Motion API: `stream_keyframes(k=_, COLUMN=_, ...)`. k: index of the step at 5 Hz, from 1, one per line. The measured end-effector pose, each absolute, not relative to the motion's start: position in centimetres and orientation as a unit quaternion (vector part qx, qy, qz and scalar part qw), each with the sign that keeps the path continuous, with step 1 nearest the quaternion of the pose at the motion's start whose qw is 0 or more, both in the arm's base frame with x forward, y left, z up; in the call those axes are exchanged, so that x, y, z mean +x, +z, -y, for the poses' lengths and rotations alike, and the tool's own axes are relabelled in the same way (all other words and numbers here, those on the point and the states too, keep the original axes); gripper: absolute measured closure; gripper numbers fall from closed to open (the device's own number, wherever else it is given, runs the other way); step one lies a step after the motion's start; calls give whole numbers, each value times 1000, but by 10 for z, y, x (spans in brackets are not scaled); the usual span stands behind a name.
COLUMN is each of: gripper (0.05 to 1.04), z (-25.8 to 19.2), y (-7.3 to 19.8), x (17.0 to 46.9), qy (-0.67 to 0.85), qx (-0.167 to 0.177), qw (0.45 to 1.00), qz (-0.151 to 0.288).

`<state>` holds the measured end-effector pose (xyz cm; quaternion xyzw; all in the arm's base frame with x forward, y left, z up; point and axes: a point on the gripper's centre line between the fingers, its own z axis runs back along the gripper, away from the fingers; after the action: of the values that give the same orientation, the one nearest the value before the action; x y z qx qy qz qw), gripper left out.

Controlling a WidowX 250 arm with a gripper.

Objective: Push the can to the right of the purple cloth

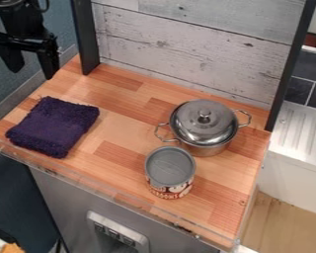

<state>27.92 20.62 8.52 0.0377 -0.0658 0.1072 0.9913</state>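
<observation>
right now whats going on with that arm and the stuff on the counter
Nothing is being handled: the robot arm's pincer hangs at the upper left, its two fingers spread apart with nothing between them. Below it on the wooden counter lies a folded purple cloth. The can stands upright to the right of the cloth, well apart from it, just in front of a lidded metal pot.
</observation>
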Motion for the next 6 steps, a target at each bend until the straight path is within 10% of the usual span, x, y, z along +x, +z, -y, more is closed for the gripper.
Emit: stream_keyframes(k=6, gripper=83, z=43, y=50, x=269, qy=-193, qx=2, qw=979, qz=62)
